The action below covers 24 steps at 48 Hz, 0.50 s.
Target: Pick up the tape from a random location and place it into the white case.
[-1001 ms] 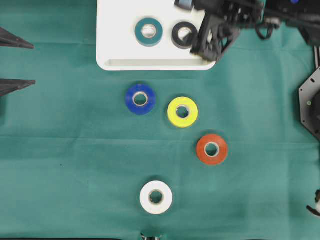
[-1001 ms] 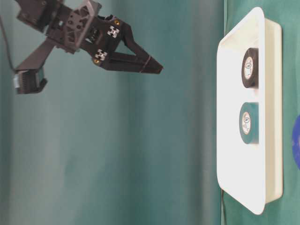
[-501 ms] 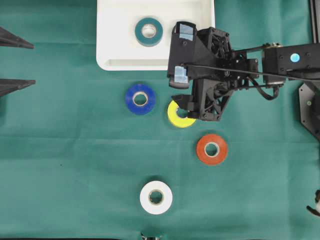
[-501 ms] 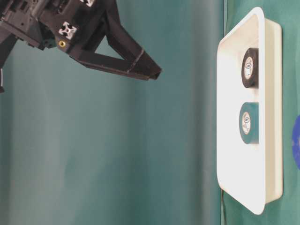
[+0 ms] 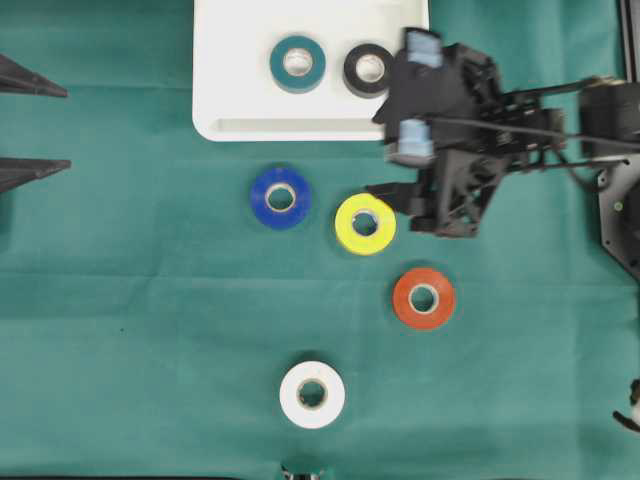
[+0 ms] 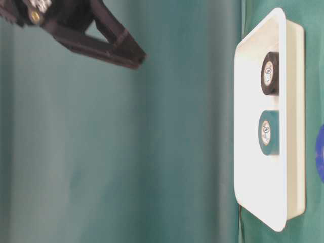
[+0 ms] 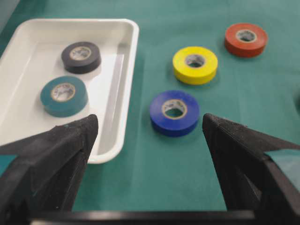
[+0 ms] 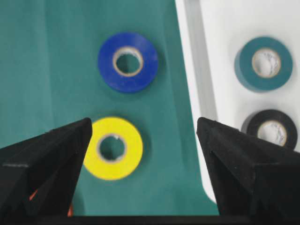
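The white case lies at the table's far edge and holds a teal roll and a black roll. Blue tape, yellow tape, red tape and white tape lie on the green cloth. My right gripper hangs open above the cloth, just right of the yellow tape and beside the case's near right corner, holding nothing. At the left edge my left gripper stands open and empty, facing the blue tape and the case.
The right arm's body reaches in from the right above the cloth. In the table-level view one right finger shows high above the case. A black base sits at the right edge.
The right gripper came off the case toward the yellow tape, then shifted right and back, uncovering the yellow and black rolls. It stays open and empty. The left gripper has not moved.
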Each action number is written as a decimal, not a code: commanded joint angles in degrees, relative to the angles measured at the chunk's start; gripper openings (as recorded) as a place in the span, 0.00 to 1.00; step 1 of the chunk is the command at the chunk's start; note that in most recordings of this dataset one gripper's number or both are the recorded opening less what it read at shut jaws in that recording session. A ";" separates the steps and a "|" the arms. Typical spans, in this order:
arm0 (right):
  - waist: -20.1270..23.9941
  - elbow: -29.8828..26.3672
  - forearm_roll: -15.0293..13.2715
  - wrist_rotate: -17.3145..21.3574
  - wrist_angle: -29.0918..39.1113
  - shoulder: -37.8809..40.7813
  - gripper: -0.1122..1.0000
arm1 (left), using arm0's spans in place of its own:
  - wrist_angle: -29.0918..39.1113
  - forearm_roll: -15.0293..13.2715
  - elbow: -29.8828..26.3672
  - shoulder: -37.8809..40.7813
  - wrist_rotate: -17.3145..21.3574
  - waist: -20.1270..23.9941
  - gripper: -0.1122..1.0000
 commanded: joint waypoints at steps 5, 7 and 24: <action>0.26 4.39 -0.09 0.18 -3.96 -8.70 0.88 | -0.62 0.09 -0.53 0.70 -0.09 0.18 0.97; 0.44 5.54 -0.09 0.18 -4.57 -10.72 0.88 | -0.53 0.09 -0.53 0.70 -0.09 0.18 0.97; 0.62 18.46 -0.09 0.18 -9.05 -28.74 0.88 | -0.53 0.09 -0.53 0.62 -0.09 0.18 0.97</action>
